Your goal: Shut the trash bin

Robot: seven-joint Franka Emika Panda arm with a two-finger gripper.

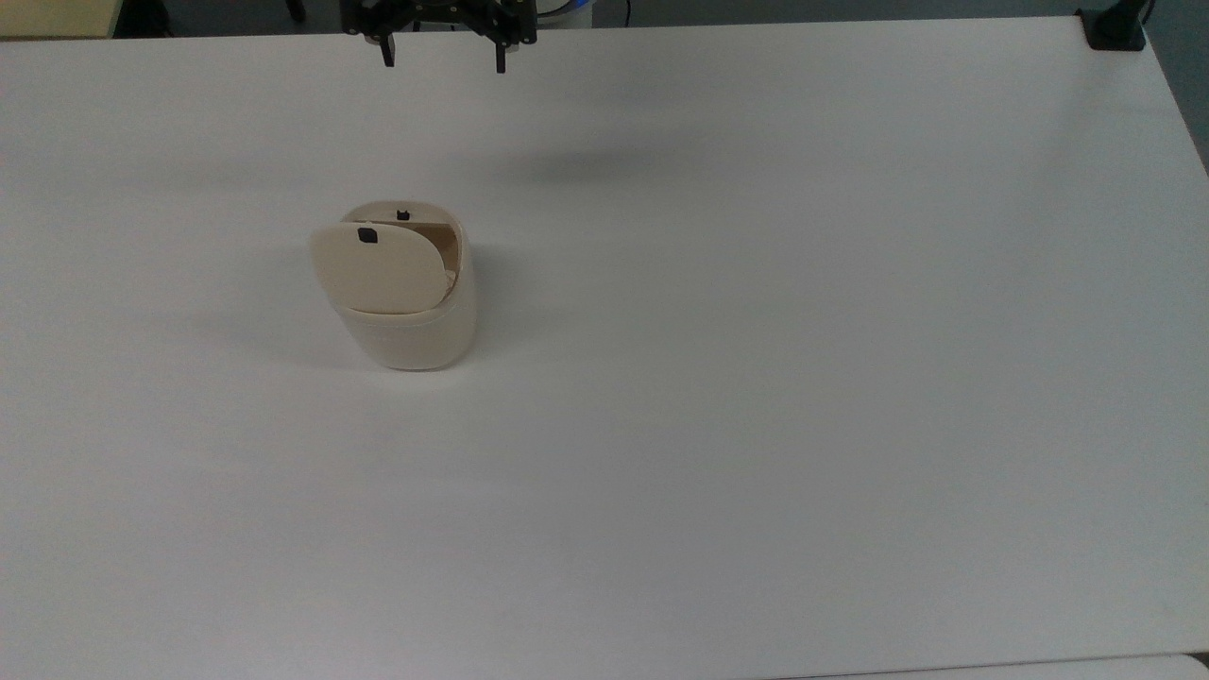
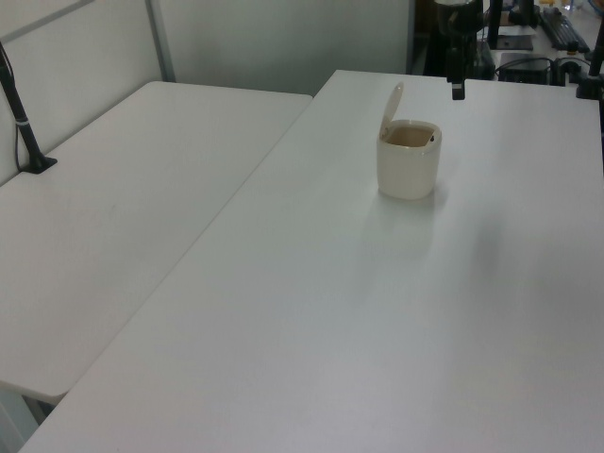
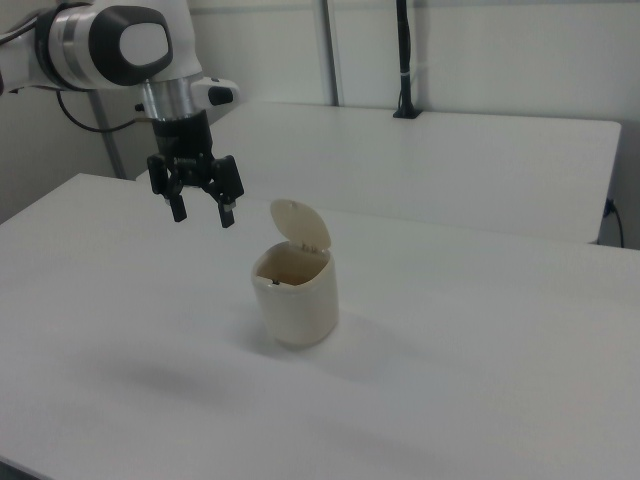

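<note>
In the right view, the tool [image 3: 201, 214] hangs in the air at the left, its two black fingers [image 3: 228, 214] spread apart with nothing between them, pointing down above the white tabletop [image 3: 480, 350]. Just to the right view's right of it stands the trash bin [image 3: 296, 300], upright on the tabletop and well apart from the tool. Its lid [image 3: 301, 226] is raised on its hinge at the bin's far side, leaving the mouth uncovered. In the top view the lid's small black mark [image 1: 366, 236] sits near the lid's upper edge.
</note>
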